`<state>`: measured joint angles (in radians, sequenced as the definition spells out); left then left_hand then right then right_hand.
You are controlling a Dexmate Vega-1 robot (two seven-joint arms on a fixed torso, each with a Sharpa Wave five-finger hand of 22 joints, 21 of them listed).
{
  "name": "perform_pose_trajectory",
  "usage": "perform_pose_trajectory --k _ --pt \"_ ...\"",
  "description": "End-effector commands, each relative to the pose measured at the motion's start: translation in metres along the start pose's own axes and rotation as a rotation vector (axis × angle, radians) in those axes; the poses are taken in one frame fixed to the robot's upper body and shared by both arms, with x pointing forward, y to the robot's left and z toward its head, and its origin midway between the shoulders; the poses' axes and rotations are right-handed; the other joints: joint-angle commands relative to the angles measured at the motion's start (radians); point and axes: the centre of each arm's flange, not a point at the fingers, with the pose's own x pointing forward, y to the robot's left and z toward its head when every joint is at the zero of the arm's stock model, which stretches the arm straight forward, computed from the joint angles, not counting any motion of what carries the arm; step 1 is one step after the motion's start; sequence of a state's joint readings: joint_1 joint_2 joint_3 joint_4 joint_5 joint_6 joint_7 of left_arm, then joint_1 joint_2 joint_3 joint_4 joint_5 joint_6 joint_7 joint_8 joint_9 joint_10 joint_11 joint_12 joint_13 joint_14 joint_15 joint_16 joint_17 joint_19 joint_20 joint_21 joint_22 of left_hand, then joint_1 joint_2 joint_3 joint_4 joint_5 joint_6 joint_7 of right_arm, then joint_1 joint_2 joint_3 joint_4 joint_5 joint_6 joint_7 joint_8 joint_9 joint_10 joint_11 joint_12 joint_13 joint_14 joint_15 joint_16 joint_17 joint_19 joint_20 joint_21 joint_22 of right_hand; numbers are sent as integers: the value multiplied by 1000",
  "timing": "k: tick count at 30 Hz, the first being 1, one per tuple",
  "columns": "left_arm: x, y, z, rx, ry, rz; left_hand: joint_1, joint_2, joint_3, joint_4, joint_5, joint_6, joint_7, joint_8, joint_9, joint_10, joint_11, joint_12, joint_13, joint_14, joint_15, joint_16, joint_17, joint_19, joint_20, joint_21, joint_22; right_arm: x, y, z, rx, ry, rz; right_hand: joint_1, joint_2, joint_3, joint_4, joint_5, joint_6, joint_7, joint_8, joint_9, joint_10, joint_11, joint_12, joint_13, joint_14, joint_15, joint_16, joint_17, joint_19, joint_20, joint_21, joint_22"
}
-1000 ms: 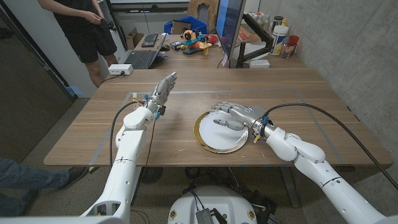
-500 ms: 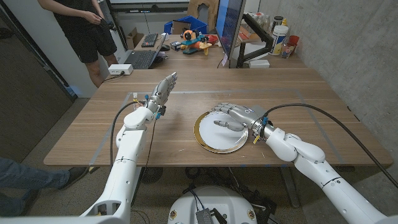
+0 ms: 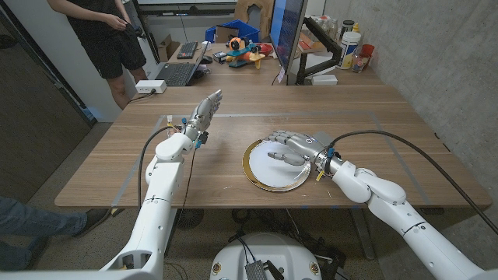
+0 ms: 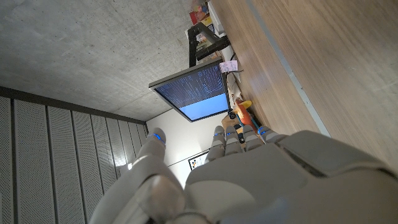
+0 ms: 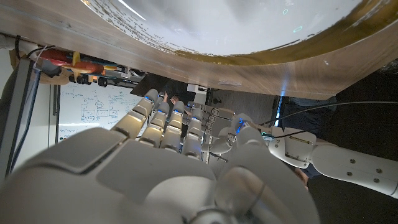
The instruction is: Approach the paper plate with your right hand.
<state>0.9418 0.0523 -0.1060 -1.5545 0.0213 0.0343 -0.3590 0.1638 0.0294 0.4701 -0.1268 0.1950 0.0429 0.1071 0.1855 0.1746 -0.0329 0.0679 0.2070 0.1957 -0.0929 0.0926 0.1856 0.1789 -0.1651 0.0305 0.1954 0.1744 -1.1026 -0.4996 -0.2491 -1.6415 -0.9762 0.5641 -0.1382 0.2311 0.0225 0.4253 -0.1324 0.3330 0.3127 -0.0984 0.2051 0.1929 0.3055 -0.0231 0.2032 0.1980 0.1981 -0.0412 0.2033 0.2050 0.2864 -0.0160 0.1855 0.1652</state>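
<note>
Head view: my right hand (image 3: pixel 292 145) sits over the far part of the plate (image 3: pixel 264 175), fingers (image 3: pixel 277 152) apart and slightly curled, reaching toward the plate's middle. It holds nothing. Whether the fingertips touch the plate's surface cannot be told from here. The plate, white with a gold rim, lies on the table (image 3: pixel 233 124) near the front edge, a little to the right of centre. A black cable (image 3: pixel 389 136) loops from my right wrist across the table.

My left hand (image 3: pixel 204 111) is raised above the table's left half, well apart from the plate, fingers straight, close together and pointing away from me. It holds nothing.

Right wrist view: the palm side of my right hand (image 5: pixel 155 168) fills the lower part, with the fingers (image 5: pixel 165 124) spread loosely. The plate (image 5: pixel 249 25), its gold rim (image 5: pixel 298 53) glinting, lies on the table's wood beneath my hand. My left arm (image 5: pixel 336 158) shows behind.

Left wrist view: the palm side of my left hand (image 4: pixel 249 180), fingers extended alongside the table (image 4: pixel 323 68), empty. A lit monitor (image 4: pixel 193 90) stands beyond.

Background, head view: a person (image 3: pixel 105 39) stands at the far left behind the table, beside a laptop (image 3: pixel 175 74) on a second desk. The monitor (image 3: pixel 286 35) stands at the far edge, and bottles (image 3: pixel 352 35) are grouped at the far right.
</note>
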Motion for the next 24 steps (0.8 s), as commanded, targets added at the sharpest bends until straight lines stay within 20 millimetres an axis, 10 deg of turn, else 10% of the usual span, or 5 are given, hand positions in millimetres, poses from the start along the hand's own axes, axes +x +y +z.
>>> perform_pose_trajectory --k 1,24 --pt "1 -1 2 4 -1 -6 1 12 -2 -2 -4 7 2 2 5 -5 -1 5 2 -8 -4 1 2 -11 5 -1 6 -1 3 0 -5 4 1 12 0 8 -2 5 8 -7 4 3 -1 1 -1 1 -3 -6 1 -1 -2 -3 -2 3" --pt "1 1 -2 -1 9 -1 0 13 -3 -2 -4 7 2 2 5 -6 -2 5 2 -9 -4 1 2 -12 5 0 6 2 13 -3 0 19 43 13 4 11 -1 7 16 -9 5 3 3 0 0 1 3 -7 4 0 -11 -3 -3 3"
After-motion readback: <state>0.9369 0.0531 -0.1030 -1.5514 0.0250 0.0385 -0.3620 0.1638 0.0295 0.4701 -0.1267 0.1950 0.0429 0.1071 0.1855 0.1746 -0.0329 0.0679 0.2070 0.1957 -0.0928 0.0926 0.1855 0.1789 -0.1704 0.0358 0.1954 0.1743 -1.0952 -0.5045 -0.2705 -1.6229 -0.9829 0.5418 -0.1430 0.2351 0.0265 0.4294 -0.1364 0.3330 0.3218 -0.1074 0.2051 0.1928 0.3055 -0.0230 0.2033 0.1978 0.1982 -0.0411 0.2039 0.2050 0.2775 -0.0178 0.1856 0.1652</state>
